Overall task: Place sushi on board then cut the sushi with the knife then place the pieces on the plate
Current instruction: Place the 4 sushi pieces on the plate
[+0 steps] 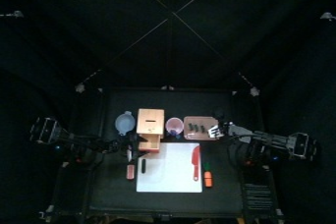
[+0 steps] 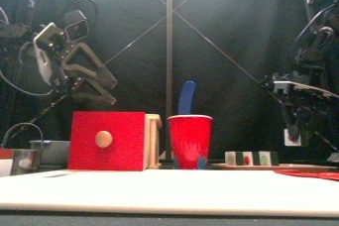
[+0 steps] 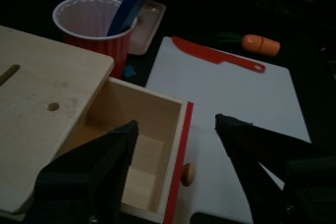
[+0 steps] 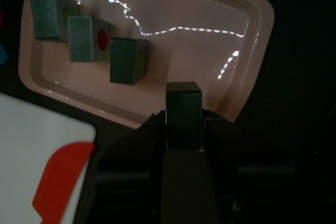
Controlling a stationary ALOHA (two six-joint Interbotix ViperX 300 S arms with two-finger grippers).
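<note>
Right pincer [image 4: 186,130] is clamped shut on one dark green sushi piece [image 4: 186,110], held upright between the jaws. It's hanging right over the rim of the pink tray [image 4: 197,17], on the tray's 3 o'clock side if you look down from above. Three more sushi pieces [image 4: 89,36] are already lying in the tray, in a loose diagonal row close to each other, well apart from the held one.

Left pincer [image 3: 178,123] is wide open with nothing in it, sitting above the wooden box [image 3: 46,81], whose red-fronted drawer [image 3: 144,140] is pulled partway out.

Layout from above: the white board [image 1: 168,174] is at the table's front middle. The box is at the board's 11 o'clock, the red cup [image 1: 175,125] at 12 with a blue knife [image 2: 185,96] sticking up out of it, and the tray at 1 o'clock, just beside the cup. The red knife [image 1: 196,157] lies flat on the board's 3 o'clock side, no sushi on the board. A small orange toy [image 1: 207,177] is on the table just off the board's edge at about 4 o'clock. The blue-grey bowl [image 1: 125,123] is at the box's 9 o'clock.
</note>
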